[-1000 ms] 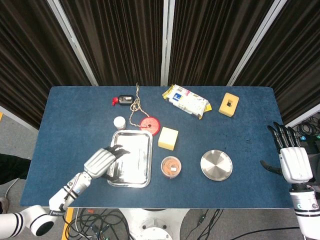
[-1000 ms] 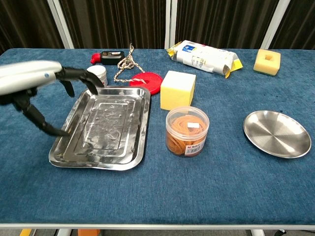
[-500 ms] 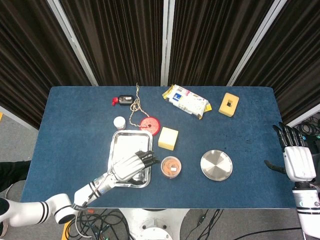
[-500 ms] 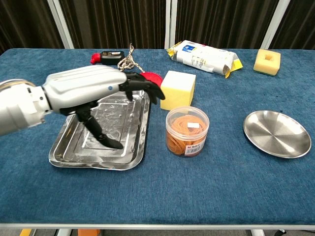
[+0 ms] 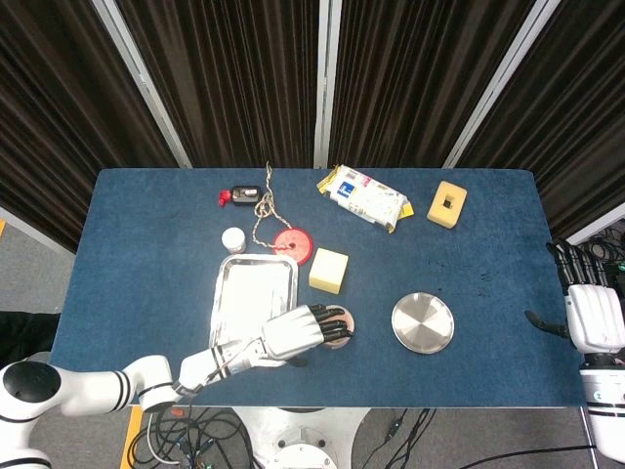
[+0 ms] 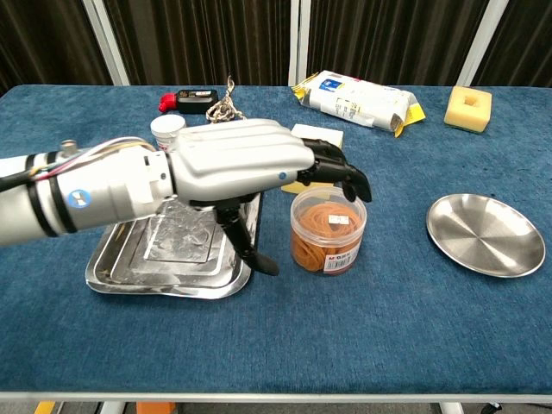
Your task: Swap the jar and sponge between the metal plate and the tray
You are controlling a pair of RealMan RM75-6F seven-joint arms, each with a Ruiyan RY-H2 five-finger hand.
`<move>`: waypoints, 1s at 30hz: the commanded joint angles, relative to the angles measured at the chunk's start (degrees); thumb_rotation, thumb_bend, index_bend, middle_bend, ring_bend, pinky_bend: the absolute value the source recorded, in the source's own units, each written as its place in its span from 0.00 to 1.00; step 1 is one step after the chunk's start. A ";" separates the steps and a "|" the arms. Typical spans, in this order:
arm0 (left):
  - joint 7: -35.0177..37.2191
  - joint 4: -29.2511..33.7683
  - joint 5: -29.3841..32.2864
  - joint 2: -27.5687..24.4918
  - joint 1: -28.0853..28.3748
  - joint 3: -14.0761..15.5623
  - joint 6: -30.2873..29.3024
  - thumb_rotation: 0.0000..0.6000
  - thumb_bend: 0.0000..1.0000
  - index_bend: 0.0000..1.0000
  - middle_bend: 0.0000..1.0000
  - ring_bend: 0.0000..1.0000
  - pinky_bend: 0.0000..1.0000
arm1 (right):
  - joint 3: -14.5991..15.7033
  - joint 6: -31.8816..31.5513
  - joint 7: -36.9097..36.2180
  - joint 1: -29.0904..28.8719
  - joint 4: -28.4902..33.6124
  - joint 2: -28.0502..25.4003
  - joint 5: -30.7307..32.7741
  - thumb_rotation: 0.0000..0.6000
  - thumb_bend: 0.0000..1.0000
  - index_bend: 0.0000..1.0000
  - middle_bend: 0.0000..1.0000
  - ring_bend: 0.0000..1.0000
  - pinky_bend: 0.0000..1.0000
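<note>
From the head view, my left hand (image 5: pixel 301 333) reaches across the front of the desk, fingers spread, their tips over the near rim of the jar (image 5: pixel 338 326); I see nothing gripped in it. The jar stands on the cloth between the tray (image 5: pixel 253 298) and the metal plate (image 5: pixel 423 322), near the front edge. The yellow sponge (image 5: pixel 329 270) sits just behind the jar, beside the tray's right back corner. My right hand (image 5: pixel 594 315) hangs off the right edge of the desk, fingers extended and apart, empty. Behind the desk hang dark pleated curtains (image 5: pixel 234 78) with pale metal posts.

From the chest view, the left hand (image 6: pixel 241 164) hovers palm down, fingertips (image 6: pixel 352 182) just over the jar's (image 6: pixel 329 235) lid, thumb pointing down beside the tray's (image 6: pixel 129 267) right edge; whether anything touches the jar I cannot tell. The jar holds orange rubber bands. The sponge (image 6: pixel 321 134) is mostly hidden behind the hand. The metal plate (image 6: pixel 486 233) lies bare toward the right edge. The blue cloth (image 6: pixel 345 336) covers the whole desk.
</note>
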State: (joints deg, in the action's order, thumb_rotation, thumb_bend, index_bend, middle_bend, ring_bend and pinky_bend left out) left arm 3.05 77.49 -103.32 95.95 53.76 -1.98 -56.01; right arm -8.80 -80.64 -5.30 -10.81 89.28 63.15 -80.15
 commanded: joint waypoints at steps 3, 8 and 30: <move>2.76 -3.24 -0.30 1.70 3.08 -0.45 1.71 1.00 0.01 0.19 0.21 0.13 0.31 | -0.06 0.13 -1.17 0.27 -0.95 0.07 0.41 1.00 0.05 0.00 0.00 0.00 0.00; 4.46 -6.44 -0.68 3.55 5.47 -0.30 2.42 1.00 0.01 0.19 0.21 0.13 0.31 | -0.16 -0.02 -2.20 0.50 -1.69 0.07 0.48 1.00 0.06 0.00 0.00 0.00 0.00; 8.62 -18.71 -0.01 8.88 10.68 1.73 2.68 1.00 0.01 0.18 0.18 0.09 0.28 | -0.29 -0.20 -4.04 1.33 -2.90 -0.21 0.81 1.00 0.06 0.00 0.00 0.00 0.00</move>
State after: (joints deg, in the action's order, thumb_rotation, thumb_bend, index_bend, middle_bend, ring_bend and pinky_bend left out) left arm 11.51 59.06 -103.55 104.62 64.36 -0.46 -53.53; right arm -9.09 -80.85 -9.36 -9.48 86.38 62.94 -79.33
